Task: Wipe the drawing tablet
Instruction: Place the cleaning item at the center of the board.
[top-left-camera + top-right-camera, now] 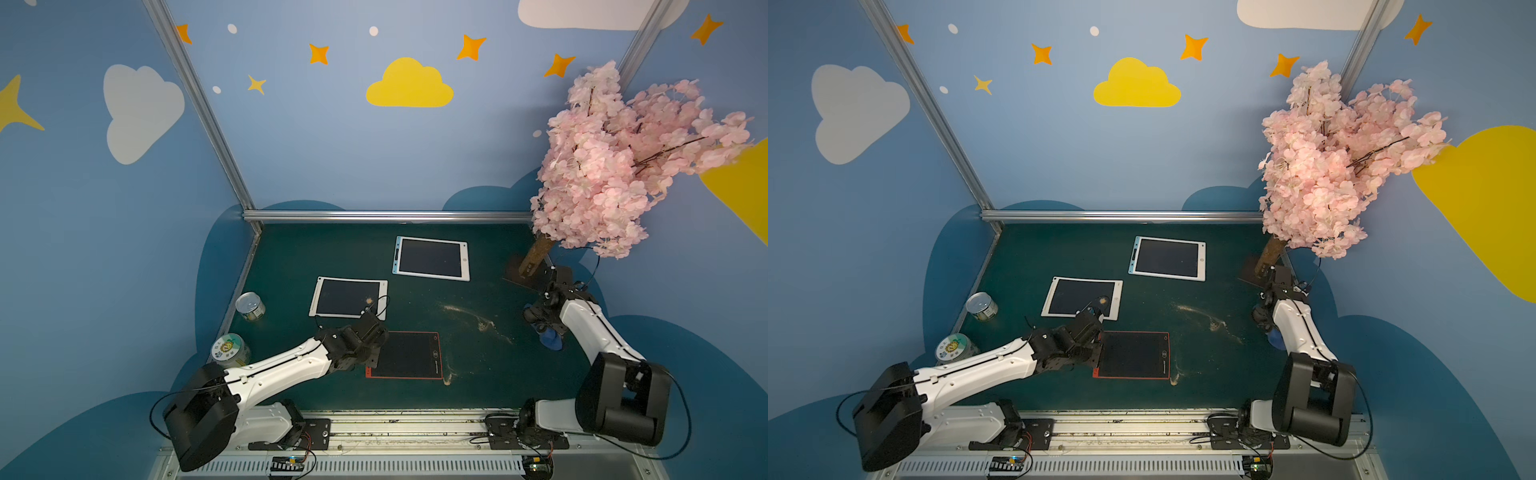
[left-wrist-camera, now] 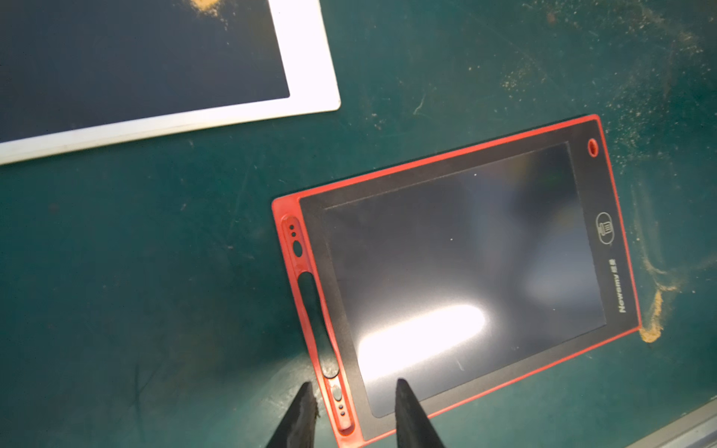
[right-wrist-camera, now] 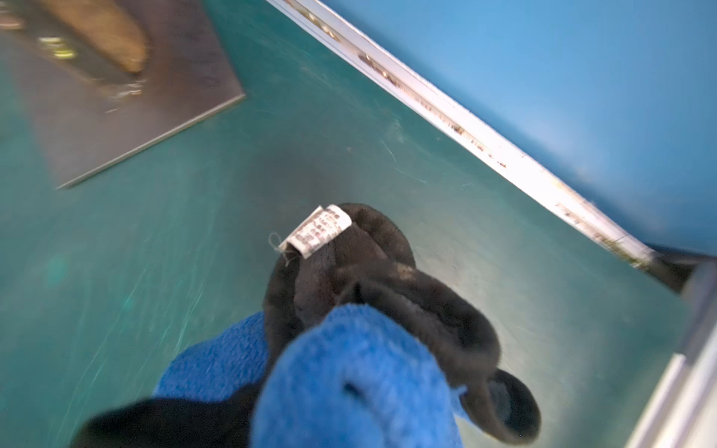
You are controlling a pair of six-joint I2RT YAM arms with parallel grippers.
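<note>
Red tablet [image 2: 458, 271] edge at L claw [image 2: 354, 386]

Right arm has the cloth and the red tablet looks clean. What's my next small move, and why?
Probably swing the right tool, shut on the cloth, toward the white-framed tablet. An orange powder spot sits on its screen, while the red-framed tablet at the open left tool shows no powder on its screen.

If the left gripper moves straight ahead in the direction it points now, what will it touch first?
Most likely the red-framed tablet, at its pen-slot edge. The left gripper stands open with its fingertips on either side of that edge. How high above it they are is unclear.
</note>
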